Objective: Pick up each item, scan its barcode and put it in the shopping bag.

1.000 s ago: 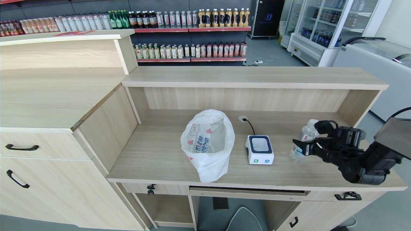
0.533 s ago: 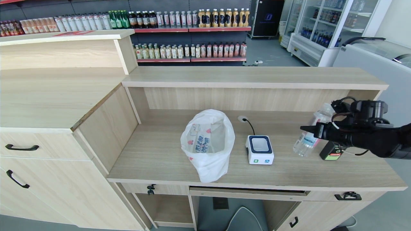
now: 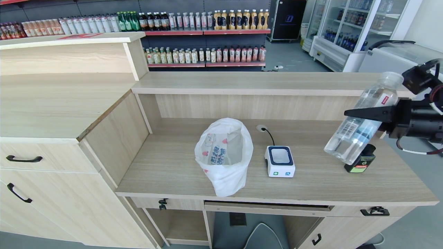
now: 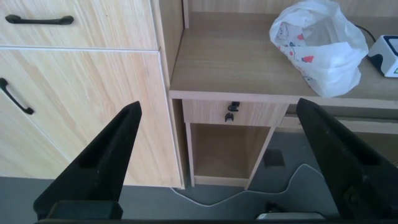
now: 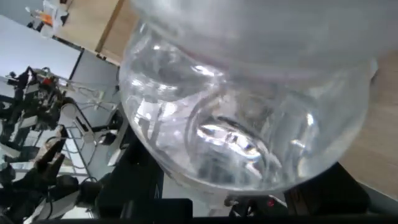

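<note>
I saw the left tool before the cabinet, higher than the tabletop, with its fingers spread wide apart and nothing between them. On the tabletop, left of centre, the white bag stood with its mouth open, and printed packaging showed inside it. Just to its right sat the scanner, window up, with its cable running back to a hole in the tabletop. Well to the right of that, the right tool was clamped on the clear bottle and held it in the air over the right end of the tabletop. The bottle was tilted, cap up and to the right, base down towards the scanner, and its barcode faced my head camera. From the right wrist I saw the bottle's rounded top close up. A small dark bottle stood upright on the tabletop, just behind the clear bottle's lower end and partly hidden by it.
</note>
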Controlling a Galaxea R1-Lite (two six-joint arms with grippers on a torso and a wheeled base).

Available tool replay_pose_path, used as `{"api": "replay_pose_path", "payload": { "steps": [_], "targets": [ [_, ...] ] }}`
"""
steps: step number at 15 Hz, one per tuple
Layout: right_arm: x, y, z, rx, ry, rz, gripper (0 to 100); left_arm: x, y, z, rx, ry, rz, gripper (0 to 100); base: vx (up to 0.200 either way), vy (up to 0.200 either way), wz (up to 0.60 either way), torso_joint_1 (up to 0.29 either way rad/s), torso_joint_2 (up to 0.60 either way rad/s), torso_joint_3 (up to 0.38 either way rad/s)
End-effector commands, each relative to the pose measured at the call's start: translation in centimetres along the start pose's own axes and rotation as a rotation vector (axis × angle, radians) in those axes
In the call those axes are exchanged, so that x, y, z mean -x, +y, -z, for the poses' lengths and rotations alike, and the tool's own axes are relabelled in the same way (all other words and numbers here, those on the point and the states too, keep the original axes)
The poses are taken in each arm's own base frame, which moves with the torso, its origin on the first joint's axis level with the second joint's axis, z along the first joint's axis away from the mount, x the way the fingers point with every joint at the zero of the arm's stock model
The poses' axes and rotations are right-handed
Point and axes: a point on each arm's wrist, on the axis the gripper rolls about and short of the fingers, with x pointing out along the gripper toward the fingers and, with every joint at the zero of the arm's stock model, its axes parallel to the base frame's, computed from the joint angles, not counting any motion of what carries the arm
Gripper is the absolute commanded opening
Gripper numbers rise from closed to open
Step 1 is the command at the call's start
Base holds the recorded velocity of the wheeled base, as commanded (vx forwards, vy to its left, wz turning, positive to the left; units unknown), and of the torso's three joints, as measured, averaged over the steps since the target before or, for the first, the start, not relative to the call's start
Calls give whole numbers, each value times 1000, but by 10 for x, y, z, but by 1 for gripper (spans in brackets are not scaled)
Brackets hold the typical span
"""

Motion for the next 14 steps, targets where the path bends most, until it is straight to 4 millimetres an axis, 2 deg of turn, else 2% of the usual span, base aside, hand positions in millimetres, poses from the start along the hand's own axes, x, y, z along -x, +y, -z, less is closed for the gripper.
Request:
{"api": "replay_pose_path", "payload": {
  "steps": [1, 2, 7, 14],
  "targets": [
    [23, 51, 1, 62, 2, -116, 0, 0, 0, 0, 0, 0, 0, 100, 0, 0, 0, 0, 0, 0],
    [27, 59, 3, 67, 15, -160, 0, 0, 0, 0, 0, 0, 0, 100, 0, 0, 0, 0, 0, 0],
    [20, 93, 8, 140, 59, -298, 0, 0, 0, 0, 0, 0, 0, 100, 0, 0, 0, 0, 0, 0],
    [3, 106, 26, 186, 137, -416, 0, 0, 0, 0, 0, 0, 0, 100, 0, 0, 0, 0, 0, 0]
  ]
}}
